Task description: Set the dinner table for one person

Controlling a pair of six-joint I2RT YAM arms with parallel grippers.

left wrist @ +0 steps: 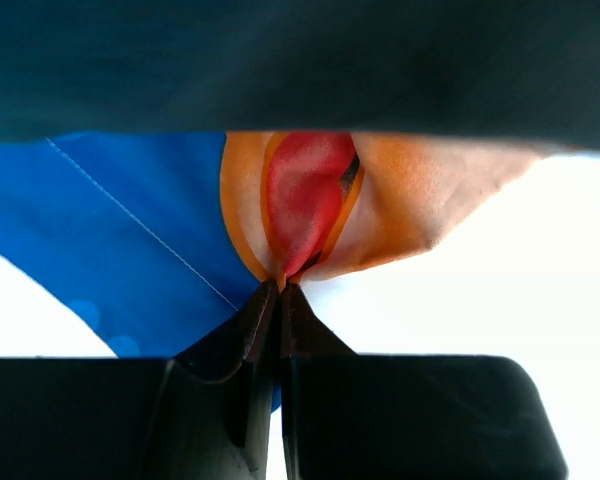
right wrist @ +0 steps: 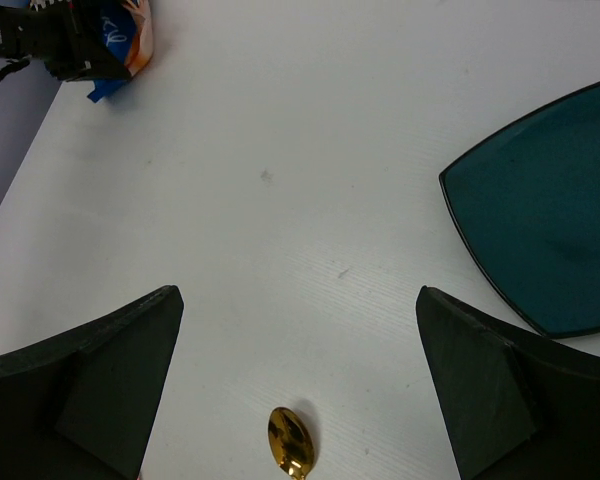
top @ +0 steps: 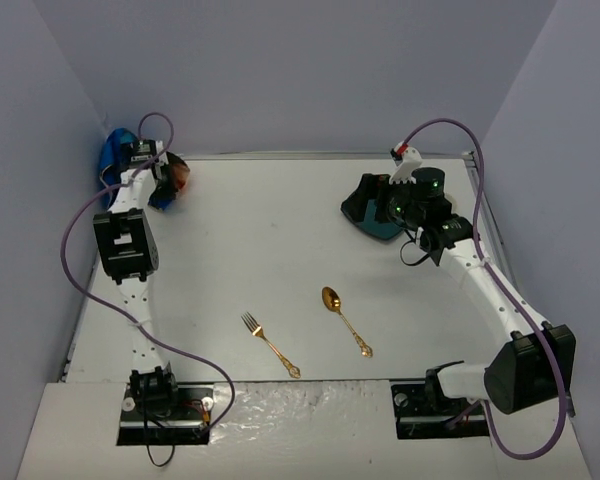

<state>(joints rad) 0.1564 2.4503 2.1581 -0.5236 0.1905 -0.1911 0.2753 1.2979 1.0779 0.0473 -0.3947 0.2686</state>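
The left gripper [left wrist: 280, 285] is pinched shut on a fold of the mat [left wrist: 130, 230], a bunched blue cloth with an orange and red print, at the far left corner of the table [top: 280, 230]. The step in hand looks like bringing the mat out to spread it by the middle of the near edge. To do it well, the arm should lift the fold clear first, then drag slowly so the cloth opens flat (so thin a pinch may slip). The fork [top: 270, 345] and spoon [top: 345, 320] lie about where the mat would go and could be swept aside. The right gripper [right wrist: 298, 292] hangs with jaws wide, holding nothing, beside the plate [right wrist: 550, 230] near the far right corner; what shows of the plate is bare
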